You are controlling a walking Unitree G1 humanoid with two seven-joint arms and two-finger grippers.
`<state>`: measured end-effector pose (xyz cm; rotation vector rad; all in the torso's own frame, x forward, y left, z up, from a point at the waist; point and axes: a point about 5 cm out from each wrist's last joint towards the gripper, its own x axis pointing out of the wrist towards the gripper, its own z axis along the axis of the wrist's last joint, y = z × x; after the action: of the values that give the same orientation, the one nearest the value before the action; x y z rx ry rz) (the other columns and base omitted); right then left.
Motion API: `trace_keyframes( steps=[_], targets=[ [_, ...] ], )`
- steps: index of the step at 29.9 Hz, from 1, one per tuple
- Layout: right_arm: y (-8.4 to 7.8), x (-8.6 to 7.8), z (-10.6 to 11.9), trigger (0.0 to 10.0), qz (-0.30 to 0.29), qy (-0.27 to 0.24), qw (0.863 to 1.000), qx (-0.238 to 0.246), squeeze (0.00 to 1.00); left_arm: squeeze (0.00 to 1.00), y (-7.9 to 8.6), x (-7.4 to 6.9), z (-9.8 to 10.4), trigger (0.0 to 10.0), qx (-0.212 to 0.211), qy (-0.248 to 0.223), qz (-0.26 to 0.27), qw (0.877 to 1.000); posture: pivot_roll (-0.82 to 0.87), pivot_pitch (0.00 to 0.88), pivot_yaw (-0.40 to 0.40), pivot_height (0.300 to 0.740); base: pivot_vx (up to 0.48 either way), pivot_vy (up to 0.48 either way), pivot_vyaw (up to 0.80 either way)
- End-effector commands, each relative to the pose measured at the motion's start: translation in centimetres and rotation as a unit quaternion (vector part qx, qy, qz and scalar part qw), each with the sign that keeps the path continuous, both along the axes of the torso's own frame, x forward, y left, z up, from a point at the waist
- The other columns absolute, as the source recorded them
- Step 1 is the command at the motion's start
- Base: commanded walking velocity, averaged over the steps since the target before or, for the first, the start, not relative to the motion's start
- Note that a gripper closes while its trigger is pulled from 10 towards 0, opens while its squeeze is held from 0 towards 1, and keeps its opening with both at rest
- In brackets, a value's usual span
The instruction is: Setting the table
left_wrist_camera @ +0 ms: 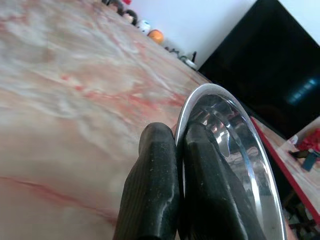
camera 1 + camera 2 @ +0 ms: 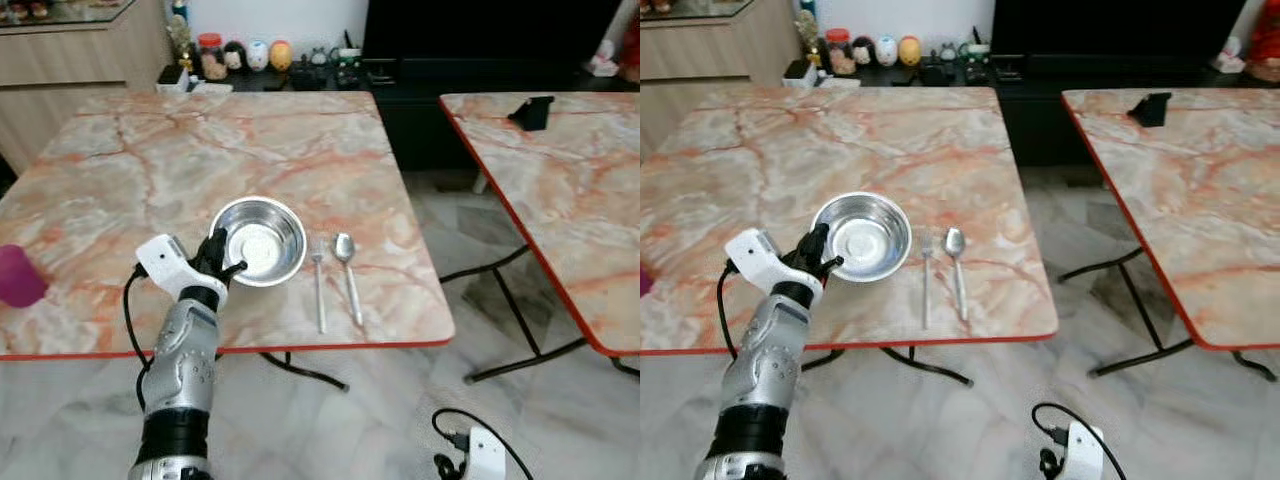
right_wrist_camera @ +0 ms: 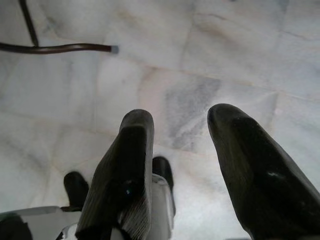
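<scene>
- A steel bowl [image 2: 258,240] is being gripped at its near-left rim by the left end effector [image 2: 222,262]; in the left wrist view the two black fingers [image 1: 152,195] are being pressed together on the rim, one inside and one outside.
- The bowl is over the marble-patterned worktop [image 2: 150,170], near its front edge, and a fork [image 2: 318,285] and a spoon [image 2: 347,272] are lying side by side just to its right, handles toward the robot.
- The step in hand is judged to be the carrying of the held bowl to the right, past the cutlery; whether it is fully set down at this moment cannot be told for certain.
- The next move is judged to call for the fingers being kept shut on the rim and the bowl being carried on toward the right-hand table, so that the bowl is not being tipped.
- The right end effector [image 3: 185,165] is hanging idle low at the robot's side, above the tiled floor [image 3: 200,55], with its fingers spread apart and nothing between them.
- A pink cup [image 2: 18,276] is standing at the worktop's left edge, well apart from the bowl.
- A second worktop [image 2: 570,190] is standing to the right with a small black object [image 2: 531,111] on it; jars and figurines [image 2: 245,55] are lined up along a dark shelf behind.
- Nothing is seen to be blocking the carrying of the bowl.
</scene>
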<state>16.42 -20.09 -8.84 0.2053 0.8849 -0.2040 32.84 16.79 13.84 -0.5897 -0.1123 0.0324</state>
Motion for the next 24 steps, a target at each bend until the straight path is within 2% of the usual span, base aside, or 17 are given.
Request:
trace_keyframes(
  steps=[1,24],
  targets=[
    [-0.53,-0.28,-0.03,10.0,-0.007,0.003,1.000,-0.006,0.00,0.00,-0.39,-0.02,0.65,10.0,-0.001,-0.016,-0.003,1.000,0.02,0.000,-0.034,0.740,0.000,-0.454,0.00],
    [-0.36,-0.24,-0.04,10.0,-0.005,0.003,1.000,-0.005,0.00,0.00,0.02,0.13,0.87,10.0,0.010,-0.015,0.005,1.000,0.02,0.000,-0.027,0.740,0.000,-0.454,0.00]
  ],
)
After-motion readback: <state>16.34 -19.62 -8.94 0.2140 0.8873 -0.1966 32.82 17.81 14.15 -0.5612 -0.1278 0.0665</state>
